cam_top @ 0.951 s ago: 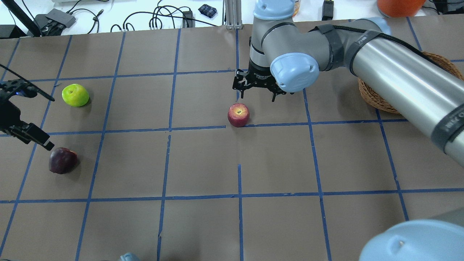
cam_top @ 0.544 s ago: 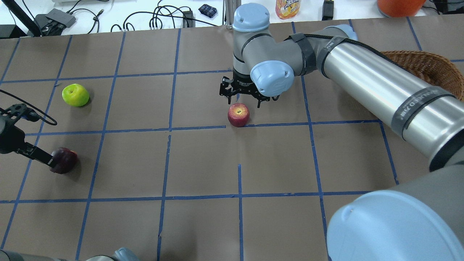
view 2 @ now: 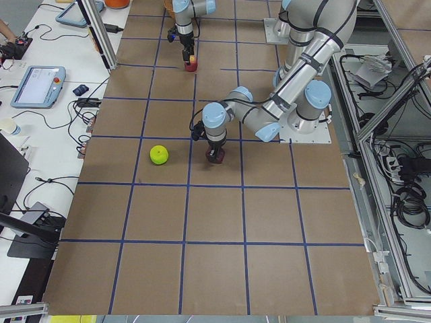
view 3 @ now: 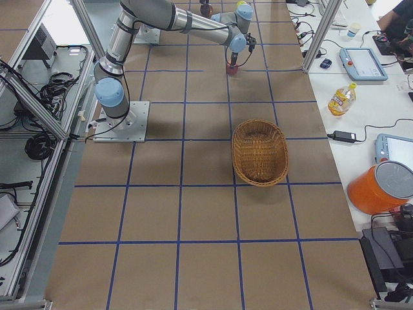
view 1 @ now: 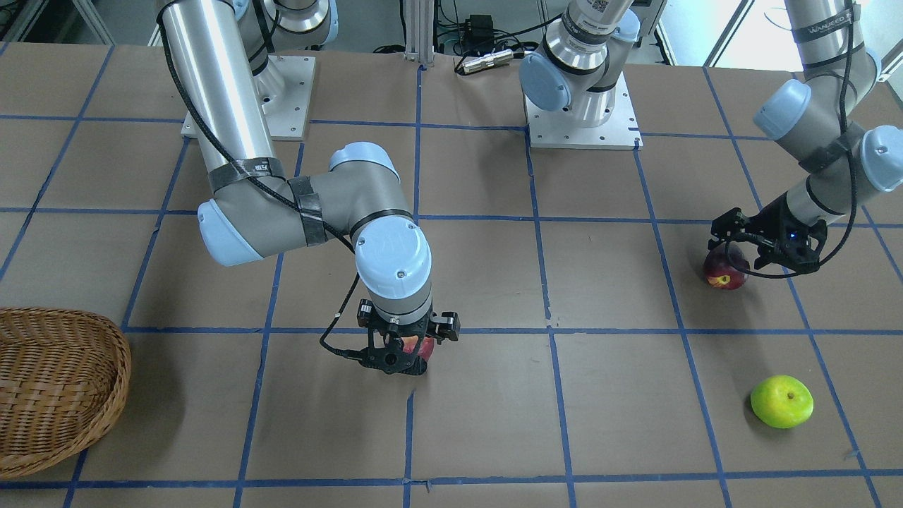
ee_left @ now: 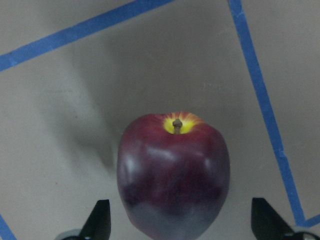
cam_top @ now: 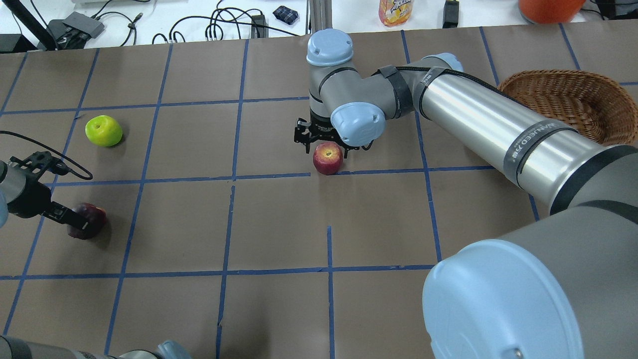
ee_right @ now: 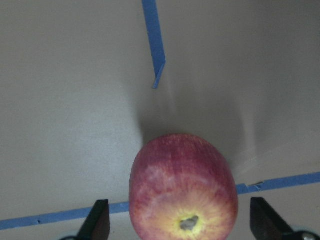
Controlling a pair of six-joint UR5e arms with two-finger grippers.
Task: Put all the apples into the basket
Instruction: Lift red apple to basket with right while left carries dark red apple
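Observation:
The red apple (cam_top: pixel 327 158) sits mid-table on a blue tape line. My right gripper (cam_top: pixel 321 145) is open and lowered over it. In the right wrist view the apple (ee_right: pixel 183 187) lies between the two fingertips (ee_right: pixel 100 222), with gaps on both sides. The maroon apple (cam_top: pixel 92 218) sits at the left. My left gripper (cam_top: pixel 74 219) is open around it, and the left wrist view shows this apple (ee_left: pixel 173 172) between the fingers without touching them. The green apple (cam_top: pixel 103 130) lies alone beyond it. The wicker basket (cam_top: pixel 573 102) stands empty at the far right.
My right arm's long silver link (cam_top: pixel 488 124) stretches across the table between the basket and the red apple. Cables, a bottle (cam_top: pixel 396 11) and an orange bucket (cam_top: pixel 548 9) sit on the white bench past the table's far edge.
My right gripper has moved left and down from beyond the red apple to straddle it. My left gripper has come down around the maroon apple. No apple has moved.

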